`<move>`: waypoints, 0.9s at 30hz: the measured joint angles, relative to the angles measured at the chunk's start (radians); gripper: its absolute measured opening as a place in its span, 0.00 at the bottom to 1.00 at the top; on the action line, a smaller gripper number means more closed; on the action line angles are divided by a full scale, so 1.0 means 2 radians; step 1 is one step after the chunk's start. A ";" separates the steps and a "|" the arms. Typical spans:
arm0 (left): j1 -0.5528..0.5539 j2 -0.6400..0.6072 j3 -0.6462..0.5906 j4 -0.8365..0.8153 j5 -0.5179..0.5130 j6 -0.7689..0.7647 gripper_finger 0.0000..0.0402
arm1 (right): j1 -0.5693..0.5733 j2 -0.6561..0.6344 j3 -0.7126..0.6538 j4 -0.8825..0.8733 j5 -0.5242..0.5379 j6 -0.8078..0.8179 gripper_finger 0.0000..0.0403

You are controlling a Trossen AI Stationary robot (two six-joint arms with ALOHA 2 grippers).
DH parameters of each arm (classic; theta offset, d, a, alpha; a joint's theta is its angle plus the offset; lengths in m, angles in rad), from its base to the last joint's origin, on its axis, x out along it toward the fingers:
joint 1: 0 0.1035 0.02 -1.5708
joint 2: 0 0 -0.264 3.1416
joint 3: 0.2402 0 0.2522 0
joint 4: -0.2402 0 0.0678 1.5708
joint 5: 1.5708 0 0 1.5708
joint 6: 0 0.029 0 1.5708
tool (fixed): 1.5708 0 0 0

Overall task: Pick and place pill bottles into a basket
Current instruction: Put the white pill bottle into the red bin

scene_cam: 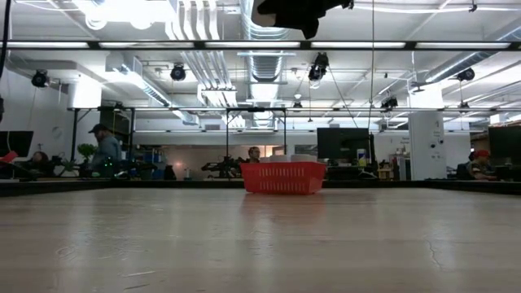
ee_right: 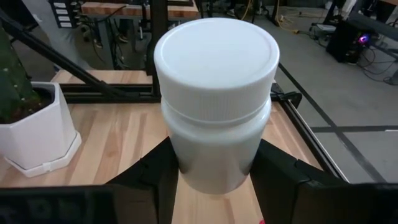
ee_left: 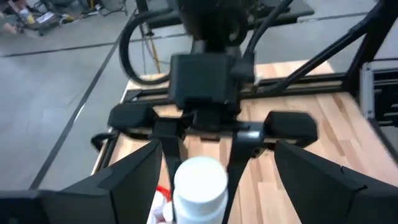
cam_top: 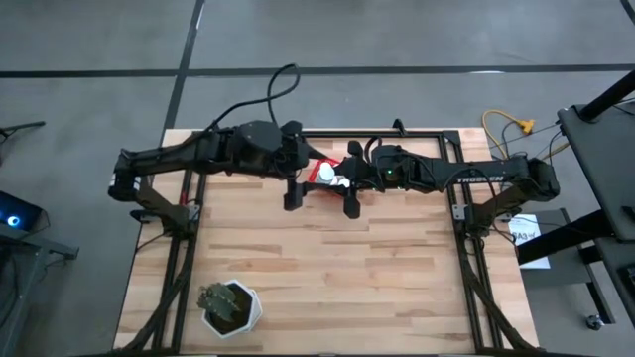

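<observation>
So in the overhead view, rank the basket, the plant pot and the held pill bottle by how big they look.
1. Plant pot, largest, fully visible.
2. Basket: unsure, since the arms hide most of it.
3. Pill bottle in the right end effector, clearly smallest.

An overhead camera looks straight down on the desk (cam_top: 327, 258) and both arms. A second sits at desktop level, facing across the boards to the red basket (scene_cam: 282, 177) and the room behind — the basket shows in both. Each wrist camera peers close past its own fingers — the left one sees the right pincer (ee_left: 200, 163) and its pill bottle (ee_left: 199, 190).
</observation>
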 joint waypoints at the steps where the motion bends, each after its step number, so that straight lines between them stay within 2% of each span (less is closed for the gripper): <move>1: 0.000 -0.003 -0.006 -0.001 -0.005 0.000 0.73 | 0.000 0.000 0.000 0.000 0.000 0.000 0.38; 6: 0.001 -0.033 -0.065 0.064 -0.009 -0.014 0.73 | 0.000 0.000 0.000 0.005 0.000 -0.002 0.38; 14: 0.001 -0.111 -0.229 0.250 -0.044 -0.028 0.73 | 0.000 -0.004 0.000 0.009 -0.001 -0.004 0.38; 18: 0.002 -0.125 -0.291 0.345 -0.045 -0.040 0.73 | 0.000 -0.004 0.000 0.014 -0.002 -0.004 0.38; 22: 0.001 -0.125 -0.316 0.370 -0.042 -0.061 0.73 | 0.000 -0.006 0.000 0.016 -0.006 -0.003 0.38; 27: 0.001 -0.122 -0.320 0.385 -0.033 -0.065 0.73 | 0.000 -0.007 0.008 0.012 -0.009 -0.004 0.38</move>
